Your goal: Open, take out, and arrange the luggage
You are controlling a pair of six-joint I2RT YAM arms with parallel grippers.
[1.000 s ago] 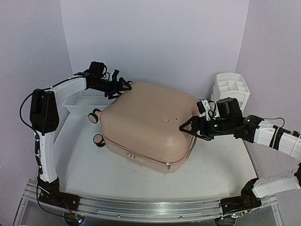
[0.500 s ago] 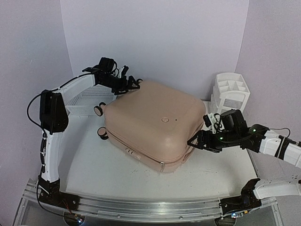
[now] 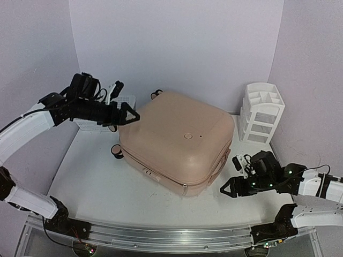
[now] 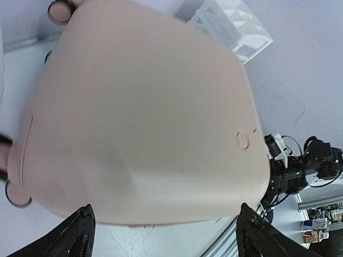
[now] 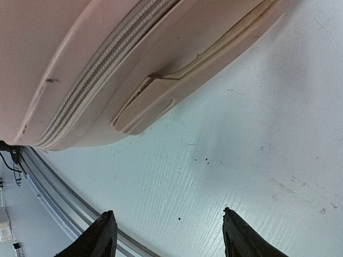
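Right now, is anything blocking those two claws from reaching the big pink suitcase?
Nothing visible does. The left gripper hovers open above the luggage. The right gripper, also open, is low beside its right side, with only bare table between them.

The luggage blocks the middle; table before it lies open.

Mesh basket — drawer organizer

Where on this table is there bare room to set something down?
The widest bare patch of table is front-left, between the luggage and the near rail. Crowded: back-left around the basket and left tool; right side between organizer and right tool.
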